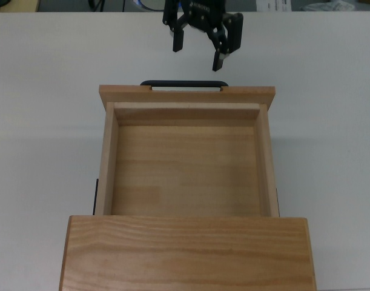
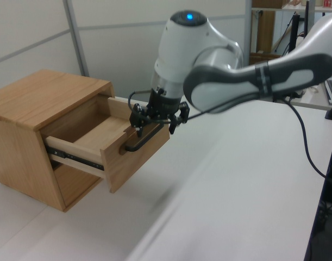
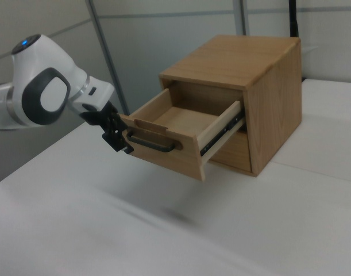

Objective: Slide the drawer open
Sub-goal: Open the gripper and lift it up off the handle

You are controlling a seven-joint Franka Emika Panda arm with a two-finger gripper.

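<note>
End effector [image 1: 198,53] first: black, two-fingered, spread wide with nothing between its fingers, hanging clear of the thin black U-shaped bar handle [image 1: 184,83] in the top view. In the left view the end effector [image 2: 156,116] sits just above the handle [image 2: 138,143], apart from it, at the end of the white and grey robot arm [image 2: 242,76]. Now the shallow light-wood drawer [image 1: 186,159]: pulled well out of the light-wood cabinet [image 1: 188,253], its bare inside showing, a black slide rail [image 2: 81,162] exposed along its side. Over in the right view, end effector [image 3: 115,136] at the right view's left, then the drawer [image 3: 174,138] jutting out, then the cabinet [image 3: 261,86] on the white counter [image 3: 164,230] to the right view's right.
</note>
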